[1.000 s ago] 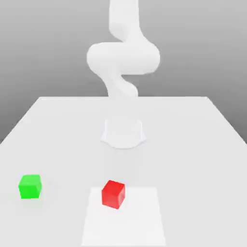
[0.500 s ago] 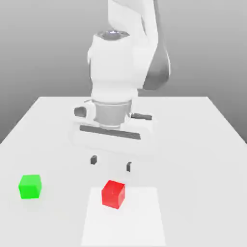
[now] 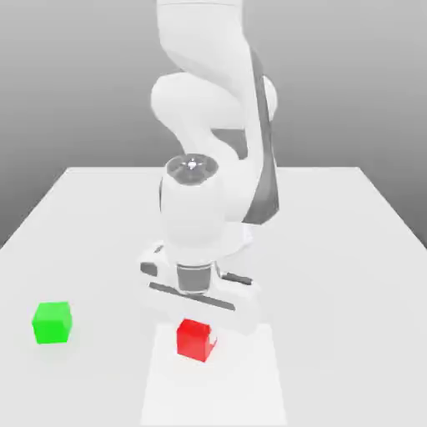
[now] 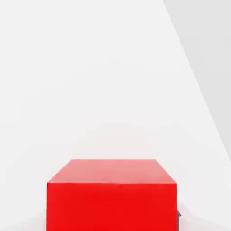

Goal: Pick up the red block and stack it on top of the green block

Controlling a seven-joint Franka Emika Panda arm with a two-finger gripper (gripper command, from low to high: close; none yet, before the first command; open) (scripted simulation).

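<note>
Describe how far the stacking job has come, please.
Nothing is stacked: the green block sits apart, its top bare. In hand is the grasp: the end effector is down at the red block, which is low over the white patch. Lifting, carrying and placing remain.

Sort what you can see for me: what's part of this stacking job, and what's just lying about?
Part of the job:
- red block, at the gripper
- green block, the stacking base

Just lying about:
- white patch under the red block, not named in the task
</note>
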